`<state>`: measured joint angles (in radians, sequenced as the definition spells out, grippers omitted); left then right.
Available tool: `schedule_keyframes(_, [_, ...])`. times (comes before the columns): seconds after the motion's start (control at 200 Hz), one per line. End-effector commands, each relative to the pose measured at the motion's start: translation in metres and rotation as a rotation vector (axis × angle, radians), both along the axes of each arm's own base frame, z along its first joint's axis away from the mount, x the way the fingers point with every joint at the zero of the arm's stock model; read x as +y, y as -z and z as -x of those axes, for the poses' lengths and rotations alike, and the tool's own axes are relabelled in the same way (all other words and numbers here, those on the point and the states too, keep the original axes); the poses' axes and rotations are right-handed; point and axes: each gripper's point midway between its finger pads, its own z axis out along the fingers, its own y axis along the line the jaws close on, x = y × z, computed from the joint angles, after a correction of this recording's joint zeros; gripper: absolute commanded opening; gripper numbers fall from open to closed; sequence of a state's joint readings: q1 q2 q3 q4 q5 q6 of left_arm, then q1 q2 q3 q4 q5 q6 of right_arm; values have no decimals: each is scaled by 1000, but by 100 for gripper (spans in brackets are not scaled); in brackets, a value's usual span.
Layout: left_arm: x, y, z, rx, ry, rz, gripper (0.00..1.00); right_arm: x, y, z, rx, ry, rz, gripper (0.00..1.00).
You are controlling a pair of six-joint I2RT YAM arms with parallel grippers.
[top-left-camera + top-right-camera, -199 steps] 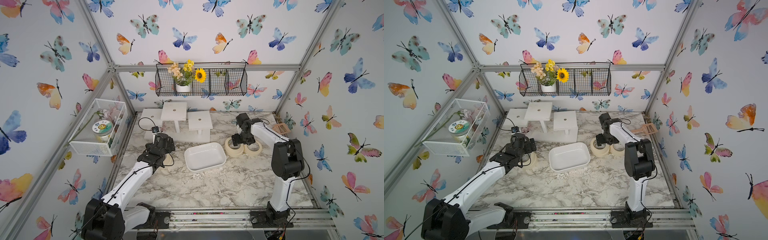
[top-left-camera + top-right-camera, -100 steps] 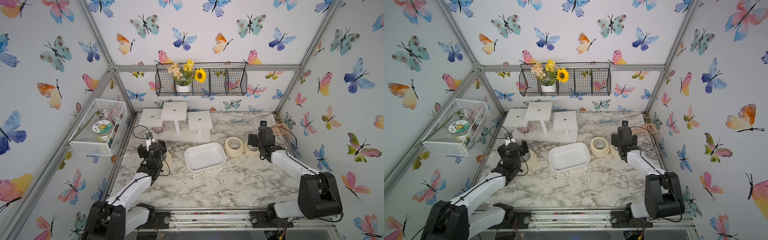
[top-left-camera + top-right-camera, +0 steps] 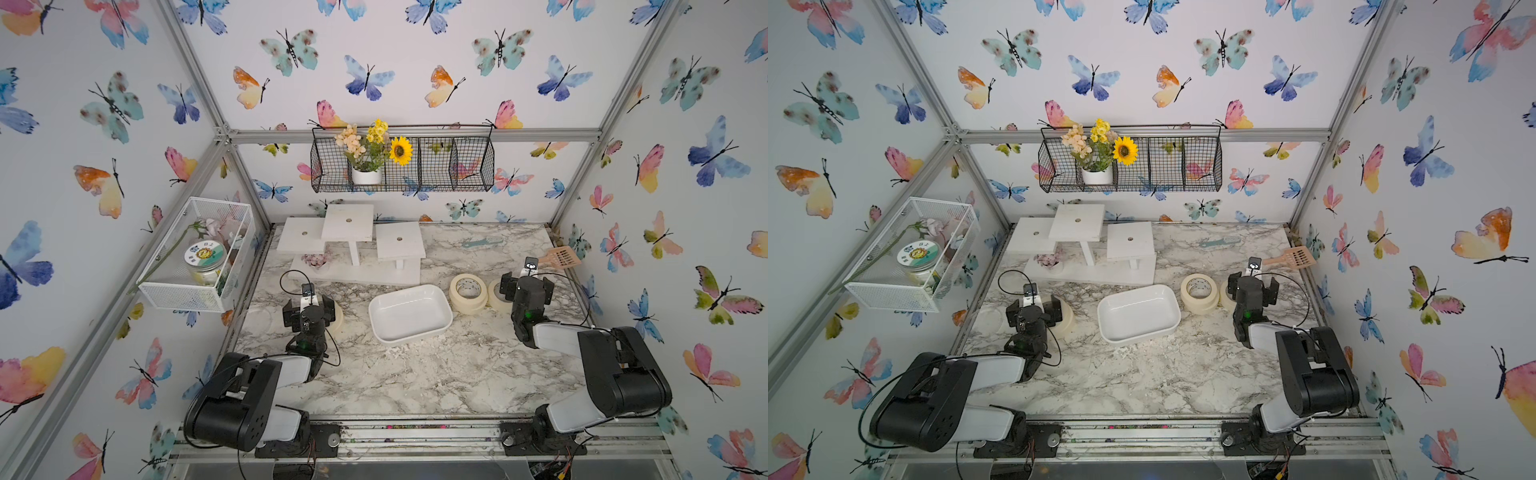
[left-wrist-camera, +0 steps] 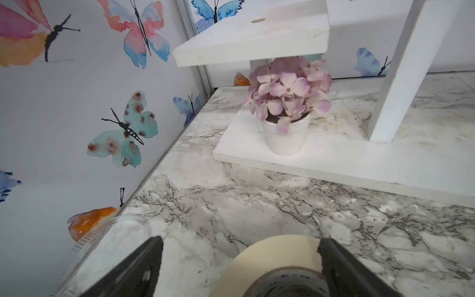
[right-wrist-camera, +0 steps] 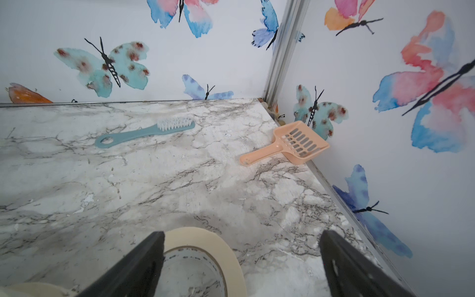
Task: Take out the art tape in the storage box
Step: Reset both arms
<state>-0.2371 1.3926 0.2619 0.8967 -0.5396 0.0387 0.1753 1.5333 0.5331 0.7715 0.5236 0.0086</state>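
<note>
At the middle of the marble tabletop [image 3: 415, 374]: the storage box [image 3: 409, 313], rim up, its glossy white inside showing in both top views.

Outside that box, all flat on the tabletop: the art tape. By the box's far right corner, a stack of two rolls [image 3: 468, 293]. Next to the stack, a single roll [image 3: 495, 296], partly hidden behind the right tool [image 3: 527, 286]. Left of the box, another roll [image 3: 338, 318], partly hidden by the left tool [image 3: 308, 309].

Left tool [image 4: 239, 241]: spread wide, grips nothing, hangs over its roll [image 4: 277, 254]. One finger [image 4: 334, 262] crosses the roll's edge in the left wrist view. Contact impossible to tell.

Right tool [image 5: 241, 234]: likewise wide open, holds nothing. Its roll [image 5: 205, 246] lies below, overlapped at the rim by one finger [image 5: 144, 257].

Farther back, a blue brush [image 5: 144, 132] and a peach scoop [image 5: 285, 145], well apart from the rolls.
</note>
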Motion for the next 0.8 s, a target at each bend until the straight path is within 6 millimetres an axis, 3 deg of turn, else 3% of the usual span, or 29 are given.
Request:
schedule_keyframes(0.0, [-5, -21, -11, -86, 44, 42, 99, 2, -16, -1, -57, -29, -3, 99])
schedule_keyframes(0.205, [0, -19, -7, -116, 110, 118, 99, 8, -19, 16, -89, -86, -12, 99])
schedule_keyframes(0.275, [-2, -11, -5, -113, 154, 147, 99, 10, -21, 17, -97, -98, -7, 99])
schedule_keyframes(0.32, [-1, -17, -2, -176, 160, 142, 99, 12, -19, 16, -87, -113, -3, 99])
schedule_keyframes(0.481, [-1, -11, -5, -124, 158, 150, 99, 18, -8, 24, -62, -140, -60, 99])
schedule_keyframes(0.566, [0, -11, -5, -120, 156, 150, 99, 24, 23, 33, -37, -189, -59, 99])
schedule_keyframes(0.616, [-1, -11, -5, -119, 157, 152, 99, 24, 10, 38, -174, -204, -31, 99])
schedule_keyframes(0.686, [-1, -11, -5, -116, 158, 152, 99, 22, 26, 46, -99, -187, -91, 99])
schedule_keyframes(0.741, [0, -11, -5, -120, 157, 151, 99, 22, 14, 47, -204, -210, -55, 98])
schedule_keyframes(0.796, [-1, -11, -5, -117, 158, 152, 99, 24, 22, 43, -158, -215, -56, 99])
